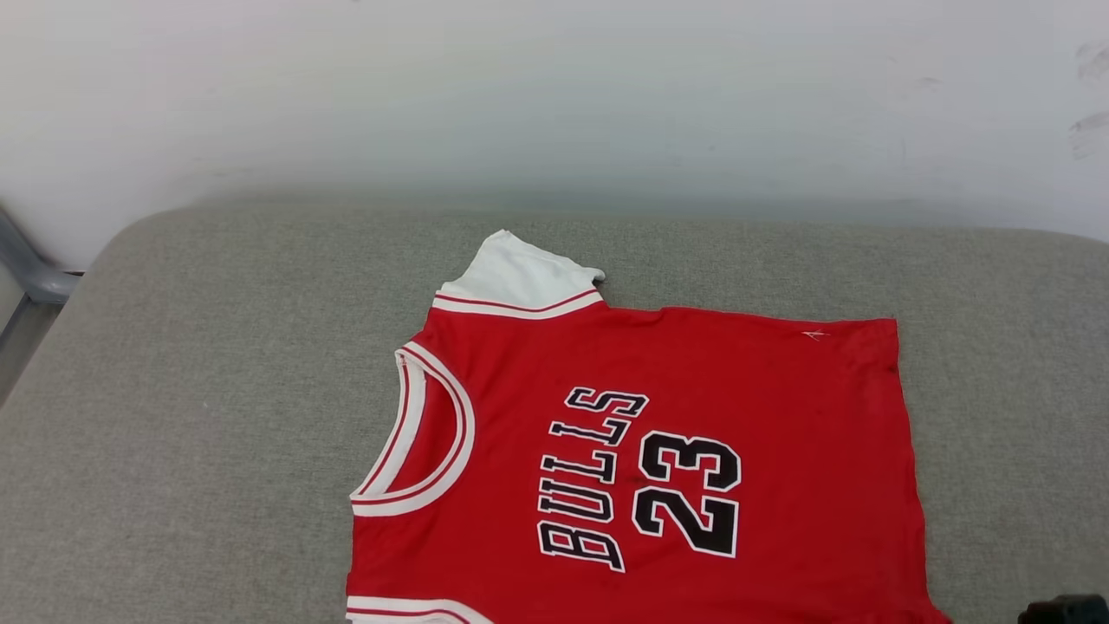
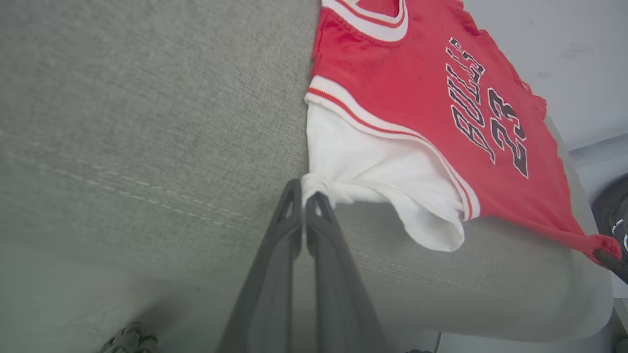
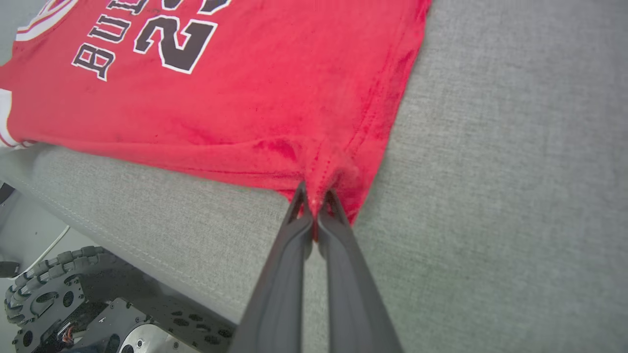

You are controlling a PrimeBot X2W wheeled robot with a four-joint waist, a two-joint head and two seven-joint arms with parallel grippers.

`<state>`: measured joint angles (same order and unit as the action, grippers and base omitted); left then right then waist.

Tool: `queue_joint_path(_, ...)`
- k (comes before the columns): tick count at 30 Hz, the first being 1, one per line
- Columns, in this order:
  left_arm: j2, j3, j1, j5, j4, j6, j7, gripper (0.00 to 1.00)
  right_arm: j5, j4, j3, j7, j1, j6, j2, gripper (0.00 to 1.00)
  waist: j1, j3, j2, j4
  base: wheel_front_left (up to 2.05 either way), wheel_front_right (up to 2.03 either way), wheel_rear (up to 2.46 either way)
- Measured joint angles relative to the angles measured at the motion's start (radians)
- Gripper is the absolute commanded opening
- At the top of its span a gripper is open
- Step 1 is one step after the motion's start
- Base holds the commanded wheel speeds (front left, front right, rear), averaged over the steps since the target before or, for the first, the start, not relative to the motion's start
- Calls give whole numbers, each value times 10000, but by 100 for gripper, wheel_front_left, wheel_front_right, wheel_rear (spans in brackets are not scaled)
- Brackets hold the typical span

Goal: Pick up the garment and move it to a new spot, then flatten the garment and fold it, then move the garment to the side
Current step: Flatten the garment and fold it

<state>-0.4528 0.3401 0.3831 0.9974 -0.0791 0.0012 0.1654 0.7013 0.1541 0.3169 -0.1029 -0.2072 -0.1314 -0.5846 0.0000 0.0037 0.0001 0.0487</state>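
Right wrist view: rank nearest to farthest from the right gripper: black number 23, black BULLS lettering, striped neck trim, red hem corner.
1. Red hem corner: pinched in the shut right gripper.
2. Black white-outlined number 23: up and left.
3. Black BULLS lettering: further left, beyond the number.
4. White red-striped neck trim: top-left corner.

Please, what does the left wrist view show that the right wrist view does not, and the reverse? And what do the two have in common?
The left wrist view adds: the left claw shut on the bunched tip of the white sleeve, below its striped trim.
The right wrist view adds: a close look at the right claw shut on the red hem corner, and the metal plate of the robot's base under the cushion edge.
Both: the red jersey with black lettering and the number 23, lying on the grey cushion.
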Motion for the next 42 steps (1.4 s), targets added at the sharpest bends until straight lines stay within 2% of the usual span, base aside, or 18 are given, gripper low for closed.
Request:
queue_joint_path(7,-345,-71,-1036,-681,408,117,98,0,-42,-73,-165,4,493,0,176,0,1,177,0,-184,0,0,0)
queue_joint_path(12,-838,-238,-2029,-943,579,102,-161,0,-23,-127,-67,10,933,0,215,0,1,415,0,-381,0,0,0)
queue_joint_path(19,-1152,44,-3816,-1319,284,-247,-945,0,63,-63,117,69,1828,0,138,0,1,946,0,-691,0,0,0)
queue_joint_path(32,-744,623,-7184,-1494,-2539,-997,-1607,0,355,681,984,-81,3742,0,-201,0,2,2161,0,-1012,0,0,0)
queue_joint_path(42,-466,1325,-8435,-1662,-4531,-1246,-1438,0,550,1549,1987,-211,4916,0,-209,0,1,2829,0,-1012,0,0,0)
